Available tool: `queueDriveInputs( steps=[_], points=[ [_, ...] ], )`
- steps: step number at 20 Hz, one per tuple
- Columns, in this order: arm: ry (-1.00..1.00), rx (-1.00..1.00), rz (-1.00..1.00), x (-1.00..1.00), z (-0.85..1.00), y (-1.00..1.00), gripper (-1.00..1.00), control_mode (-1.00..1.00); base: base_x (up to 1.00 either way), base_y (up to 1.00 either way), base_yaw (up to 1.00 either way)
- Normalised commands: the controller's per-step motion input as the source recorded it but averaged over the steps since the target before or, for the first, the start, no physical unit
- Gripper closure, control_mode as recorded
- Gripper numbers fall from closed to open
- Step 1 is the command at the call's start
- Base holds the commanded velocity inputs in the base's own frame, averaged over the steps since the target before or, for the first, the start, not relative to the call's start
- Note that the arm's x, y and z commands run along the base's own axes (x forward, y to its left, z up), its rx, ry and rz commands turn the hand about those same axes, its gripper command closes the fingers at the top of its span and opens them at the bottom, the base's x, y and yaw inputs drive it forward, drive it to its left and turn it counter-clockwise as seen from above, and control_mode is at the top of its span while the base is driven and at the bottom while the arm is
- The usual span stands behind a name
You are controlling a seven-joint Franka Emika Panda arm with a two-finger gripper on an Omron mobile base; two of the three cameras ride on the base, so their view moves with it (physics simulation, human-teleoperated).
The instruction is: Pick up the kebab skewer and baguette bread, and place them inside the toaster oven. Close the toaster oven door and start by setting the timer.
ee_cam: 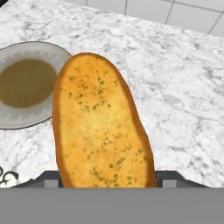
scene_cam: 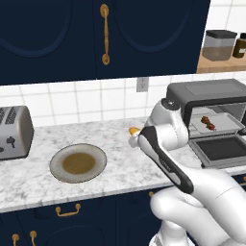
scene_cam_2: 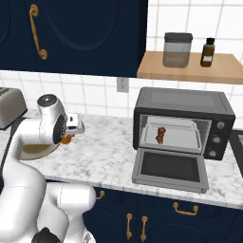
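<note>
While gripper [ee_cam: 107,177] pinches baguette bread [ee_cam: 100,127] above counter, plate [ee_cam: 26,114] at 9 o'clock: carry level toward toaster oven [scene_cam_2: 182,123] (door down), lay beside kebab skewer [scene_cam_2: 161,135] on tray.

Scanning for lettering and there is none to read. The toaster oven [scene_cam_2: 184,124] carries round knobs down its right side, but any marks around them are too small to make out. On the shelf above it, the dark bottle [scene_cam_2: 207,52] wears a pale label with no legible print, and the lidded canister [scene_cam_2: 177,49] beside it is plain. The silver toaster [scene_cam: 14,132] left of the plate [scene_cam: 78,163] shows no brand.
</note>
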Motion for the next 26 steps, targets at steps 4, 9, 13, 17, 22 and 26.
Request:
queueDriveInputs(
  steps=[4, 9, 13, 17, 22, 26],
  points=[
    [0.00, 0.00, -0.28, -0.01, 0.13, -1.00, 1.00, -1.00, 0.00, 0.00, 0.00],
    [0.05, 0.00, -0.30, 0.02, 0.09, -1.00, 1.00, -1.00, 0.00, 0.00, 0.00],
    [0.07, -0.01, -0.33, 0.17, 0.06, -1.00, 1.00, -1.00, 0.00, 0.00, 0.00],
    [0.04, 0.00, -0.26, 0.12, 0.12, -1.00, 1.00, -1.00, 0.00, 0.00, 0.00],
    [0.08, 0.00, -0.18, 0.35, 0.16, -1.00, 1.00, -1.00, 0.00, 0.00, 0.00],
    [0.02, 0.00, 0.02, 0.19, 0.01, -1.00, 1.00, -1.00, 0.00, 0.00, 0.00]
  ],
)
